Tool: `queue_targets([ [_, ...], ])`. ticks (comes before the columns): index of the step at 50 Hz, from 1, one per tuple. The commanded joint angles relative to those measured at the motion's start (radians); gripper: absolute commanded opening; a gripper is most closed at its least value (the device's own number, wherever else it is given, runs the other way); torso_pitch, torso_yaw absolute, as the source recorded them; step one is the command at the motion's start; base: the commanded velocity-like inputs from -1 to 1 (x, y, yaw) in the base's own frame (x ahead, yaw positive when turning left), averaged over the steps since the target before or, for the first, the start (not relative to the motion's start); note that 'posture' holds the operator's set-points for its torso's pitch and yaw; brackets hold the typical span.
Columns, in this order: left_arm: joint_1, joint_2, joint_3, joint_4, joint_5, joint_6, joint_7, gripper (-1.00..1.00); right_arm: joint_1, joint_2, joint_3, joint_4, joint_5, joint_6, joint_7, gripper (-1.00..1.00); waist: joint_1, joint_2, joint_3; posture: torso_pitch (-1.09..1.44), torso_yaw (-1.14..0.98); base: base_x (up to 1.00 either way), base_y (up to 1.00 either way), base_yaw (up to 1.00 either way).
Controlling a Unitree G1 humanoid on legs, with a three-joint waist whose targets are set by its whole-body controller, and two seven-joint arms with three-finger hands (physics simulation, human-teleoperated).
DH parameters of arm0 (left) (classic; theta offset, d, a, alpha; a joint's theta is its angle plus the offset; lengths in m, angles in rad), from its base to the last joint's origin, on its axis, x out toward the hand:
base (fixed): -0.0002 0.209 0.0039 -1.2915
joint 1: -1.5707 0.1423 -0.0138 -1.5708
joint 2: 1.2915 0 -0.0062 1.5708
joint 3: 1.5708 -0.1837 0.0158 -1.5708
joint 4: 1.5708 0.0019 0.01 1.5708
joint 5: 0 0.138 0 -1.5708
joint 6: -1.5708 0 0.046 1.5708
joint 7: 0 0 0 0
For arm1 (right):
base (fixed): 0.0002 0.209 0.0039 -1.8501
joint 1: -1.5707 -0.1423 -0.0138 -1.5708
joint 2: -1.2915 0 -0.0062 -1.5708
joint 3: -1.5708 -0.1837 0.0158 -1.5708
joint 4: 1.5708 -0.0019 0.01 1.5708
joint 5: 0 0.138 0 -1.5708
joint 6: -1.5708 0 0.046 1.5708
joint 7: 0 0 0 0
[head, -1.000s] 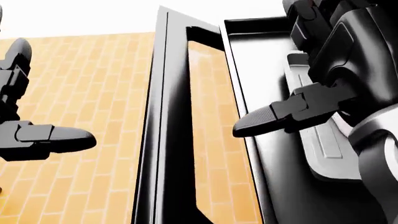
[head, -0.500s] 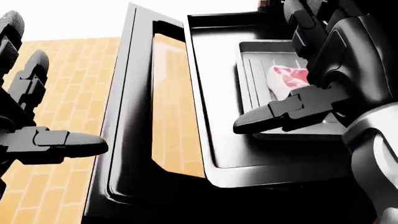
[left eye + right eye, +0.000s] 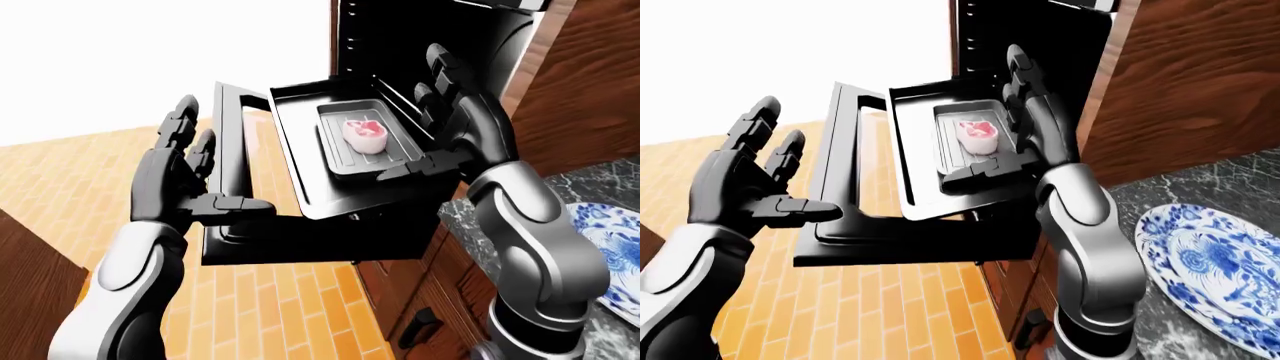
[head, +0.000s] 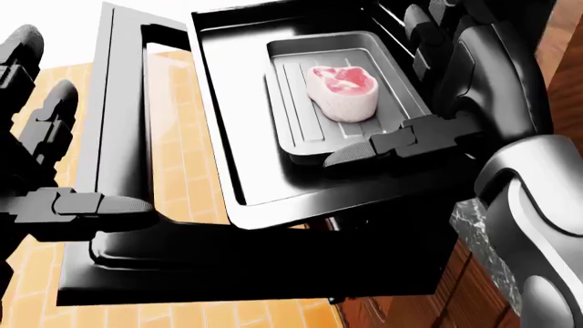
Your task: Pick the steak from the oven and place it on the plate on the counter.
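A raw pink steak lies in a grey baking tray on a black shelf pulled out over the open oven door. My right hand is open, just to the right of the steak and tray, with the thumb reaching over the tray's near edge and the fingers upright. It holds nothing. My left hand is open and empty, left of the oven door. The blue-and-white plate lies on the dark marble counter, at the lower right of the right-eye view.
The oven cavity is set in brown wooden cabinets. The open door juts out over an orange brick floor. A cabinet front stands below the counter.
The whole head view has shifted, so the camera has moved. The oven door and shelf now appear further left, and the tray and steak came fully into view. Both hands stay open.
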Motion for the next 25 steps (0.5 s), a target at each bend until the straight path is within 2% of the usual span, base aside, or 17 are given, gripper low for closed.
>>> queue_targets([
  [1,-0.028,0.019,0.035,-0.040,0.011,-0.045,0.009,1.00,-0.046,0.004,0.012,-0.034,-0.005,-0.030,0.005,1.00,0.002,-0.009,-0.014,0.00,0.00,0.73,0.00,0.00],
  [2,-0.027,0.019,0.036,-0.041,0.010,-0.045,0.009,1.00,-0.048,0.007,0.014,-0.034,-0.008,-0.030,0.005,1.00,-0.002,0.001,-0.020,0.00,0.00,0.73,0.00,0.00],
  [5,-0.021,0.020,0.035,-0.035,0.012,-0.055,0.005,1.00,-0.050,0.014,0.016,-0.028,-0.013,-0.038,0.009,1.00,-0.003,0.033,-0.011,0.00,0.00,0.73,0.00,0.00],
  [8,-0.021,0.021,0.039,-0.033,0.011,-0.056,0.004,1.00,-0.053,0.019,0.020,-0.019,-0.019,-0.044,0.010,1.00,-0.014,0.062,-0.014,0.00,0.00,0.73,0.00,0.00],
  [10,-0.021,0.021,0.041,-0.039,0.007,-0.049,0.007,1.00,-0.056,0.021,0.017,-0.020,-0.019,-0.043,0.011,1.00,-0.023,0.099,-0.023,0.00,0.00,0.72,0.00,0.00],
  [11,-0.019,0.022,0.042,-0.039,0.007,-0.051,0.006,1.00,-0.058,0.021,0.014,-0.022,-0.018,-0.040,0.011,1.00,-0.021,0.136,-0.038,0.00,0.00,0.73,0.00,0.00],
  [12,-0.018,0.022,0.041,-0.037,0.008,-0.054,0.006,1.00,-0.057,0.021,0.012,-0.022,-0.017,-0.040,0.012,1.00,-0.019,0.130,-0.015,0.00,0.00,0.73,0.00,0.00],
  [13,-0.020,0.022,0.039,-0.037,0.009,-0.053,0.007,1.00,-0.058,0.021,0.011,-0.022,-0.016,-0.039,0.011,1.00,-0.018,0.093,-0.012,0.00,0.00,0.72,0.00,0.00],
  [14,-0.020,0.022,0.039,-0.035,0.009,-0.055,0.006,1.00,-0.059,0.020,0.008,-0.022,-0.014,-0.041,0.011,1.00,-0.017,0.093,-0.032,0.00,0.00,0.73,0.00,0.00],
  [16,-0.020,0.022,0.040,-0.035,0.009,-0.055,0.006,1.00,-0.060,0.018,0.003,-0.024,-0.008,-0.040,0.009,1.00,-0.007,0.082,-0.055,0.00,0.00,0.73,0.00,0.00],
  [19,-0.022,0.024,0.041,-0.035,0.008,-0.053,0.007,1.00,-0.063,0.014,-0.002,-0.024,-0.002,-0.039,0.005,1.00,0.008,0.067,-0.062,0.00,0.00,0.73,0.00,0.00],
  [23,-0.021,0.024,0.046,-0.041,0.002,-0.049,0.010,1.00,-0.062,0.007,-0.007,-0.038,0.009,-0.027,0.000,1.00,0.032,0.024,-0.067,0.00,0.00,0.64,0.00,0.00],
  [24,-0.028,0.026,0.049,-0.047,-0.004,-0.037,0.013,1.00,-0.063,0.005,-0.011,-0.034,0.013,-0.031,0.000,1.00,0.026,-0.009,-0.082,0.00,0.00,0.00,0.00,0.00],
  [25,-0.032,0.029,0.052,-0.046,-0.007,-0.036,0.014,1.00,-0.065,0.003,-0.014,-0.040,0.018,-0.027,-0.003,1.00,0.024,-0.063,-0.104,0.00,0.00,0.00,0.00,0.00],
])
